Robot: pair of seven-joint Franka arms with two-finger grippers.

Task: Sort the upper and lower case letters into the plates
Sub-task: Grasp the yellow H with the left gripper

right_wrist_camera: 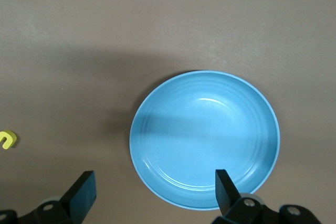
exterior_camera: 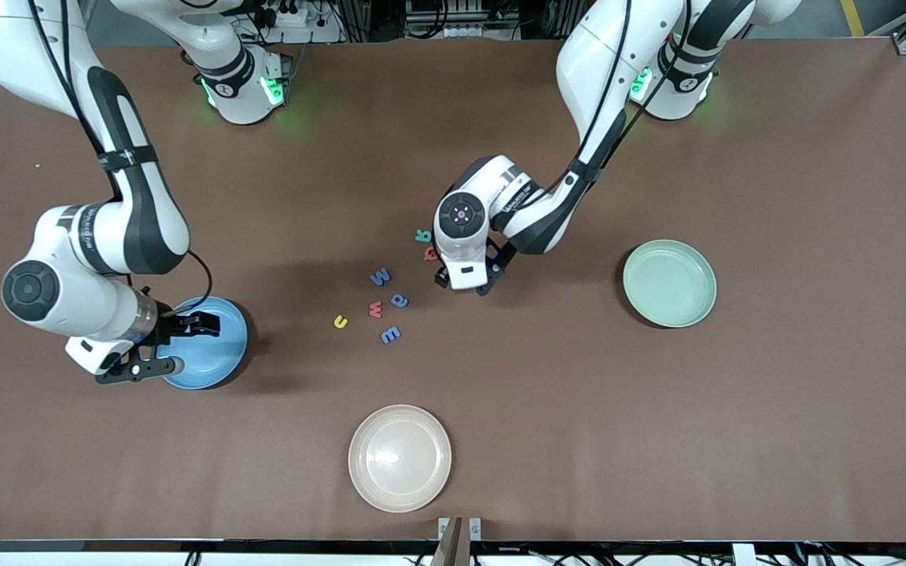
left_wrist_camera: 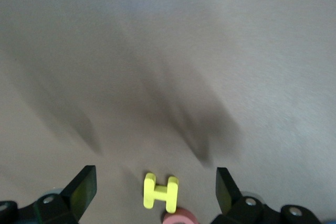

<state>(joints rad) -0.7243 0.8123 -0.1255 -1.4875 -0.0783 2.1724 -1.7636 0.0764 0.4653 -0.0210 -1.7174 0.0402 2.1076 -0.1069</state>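
The left end effector hangs low over the middle of the brown bench, its fingers spread wide and holding nothing. In its wrist view a yellow H lies flat on the bench between the two fingertips, touching neither, with a pink letter just beside it. The other letters are scattered close by, spreading from about nine to seven o'clock of that end effector in the front view. The mint green plate sits well apart at three o'clock, toward the left arm's end.

The right end effector hovers over the blue plate, also fully open and empty. A small yellow letter lies apart from that plate. A cream plate rests nearest the front camera.
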